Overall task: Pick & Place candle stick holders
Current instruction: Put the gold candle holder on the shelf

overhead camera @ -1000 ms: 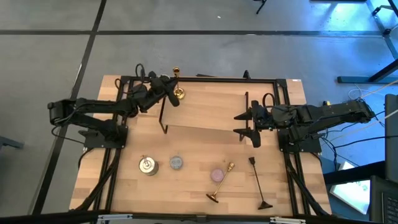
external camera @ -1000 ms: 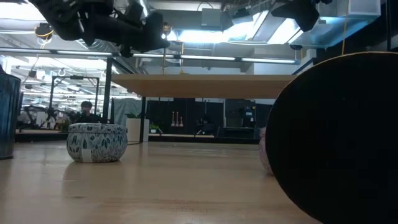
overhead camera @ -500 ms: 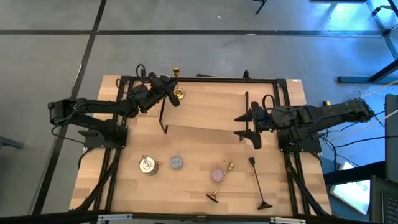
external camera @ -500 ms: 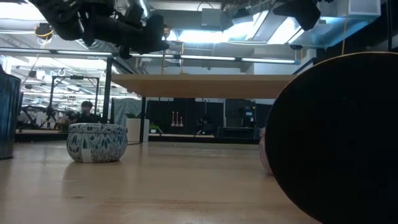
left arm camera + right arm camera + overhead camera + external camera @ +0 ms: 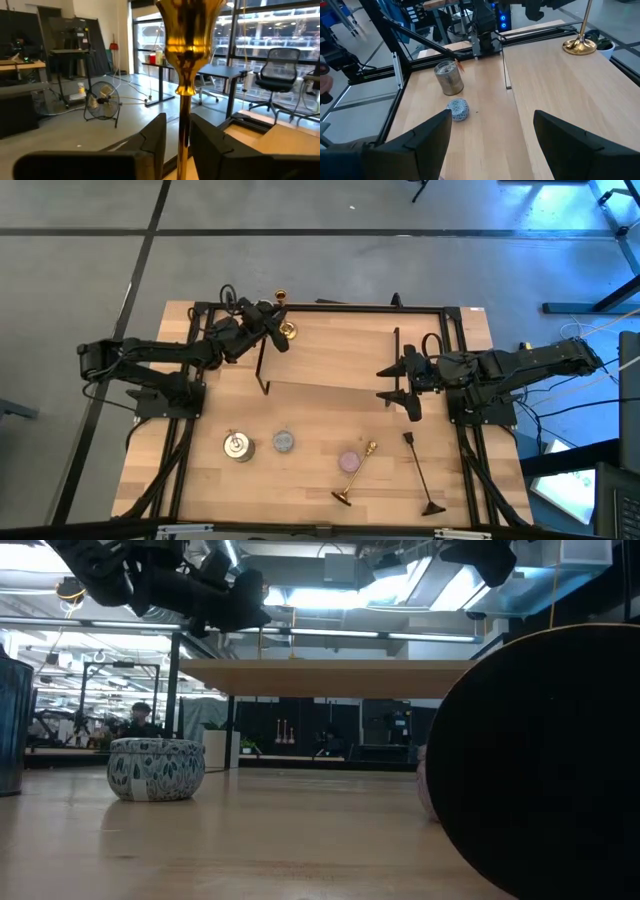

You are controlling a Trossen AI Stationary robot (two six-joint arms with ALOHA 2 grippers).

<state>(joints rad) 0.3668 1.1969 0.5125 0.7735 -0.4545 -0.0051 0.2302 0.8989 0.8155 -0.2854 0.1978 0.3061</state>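
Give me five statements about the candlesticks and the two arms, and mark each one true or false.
1. One gold candlestick stands upright at the table's far edge. True.
2. The left gripper is at that candlestick. True.
3. The second gold candlestick stands upright too. False: it lies flat beside a pink candle.
4. The right gripper holds a candlestick. False: its jaws are open and empty.
5. The silver tin sits on the raised shelf. False: it is on the table.

Candlestick: polished gold metal, mirror-glossy. Table: pale wood, smooth, matt. Tin: dull silver metal. Fingers: matt black.
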